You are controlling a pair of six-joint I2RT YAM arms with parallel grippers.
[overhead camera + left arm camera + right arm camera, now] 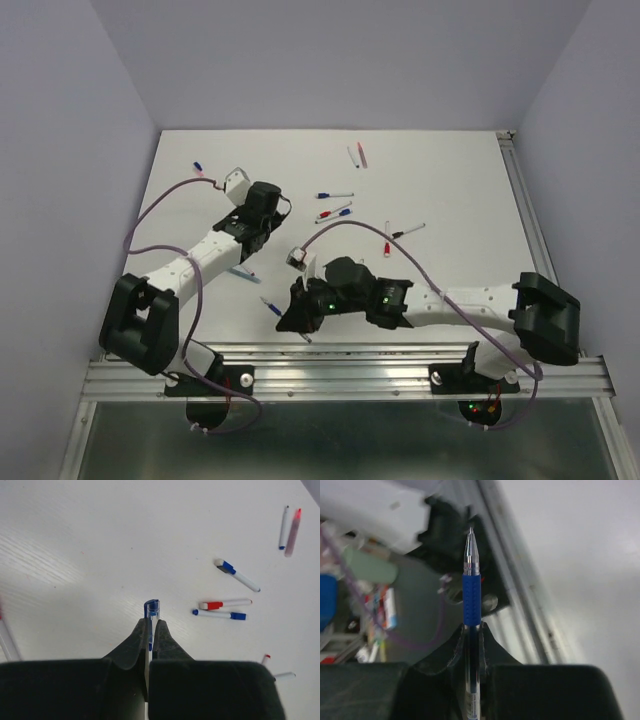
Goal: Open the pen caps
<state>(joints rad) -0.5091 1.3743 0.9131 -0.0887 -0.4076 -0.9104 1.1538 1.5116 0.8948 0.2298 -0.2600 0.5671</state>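
My left gripper (151,622) is shut on a clear pen cap with a blue clip (151,608), held well above the white table; in the top view it (272,208) is at the mid left. My right gripper (472,627) is shut on a blue-grip pen (471,592) whose bare tip points away from the table's front rail; in the top view it (297,318) is near the front edge. Capped pens lie on the table: a blue-capped one (237,575), a red-capped one (225,603) and a blue one (219,614).
Two more pens (357,155) lie at the back, one (408,231) with a red-capped pen beside it at mid right, and a small piece (197,166) at the back left. The metal front rail (350,365) runs under the right gripper.
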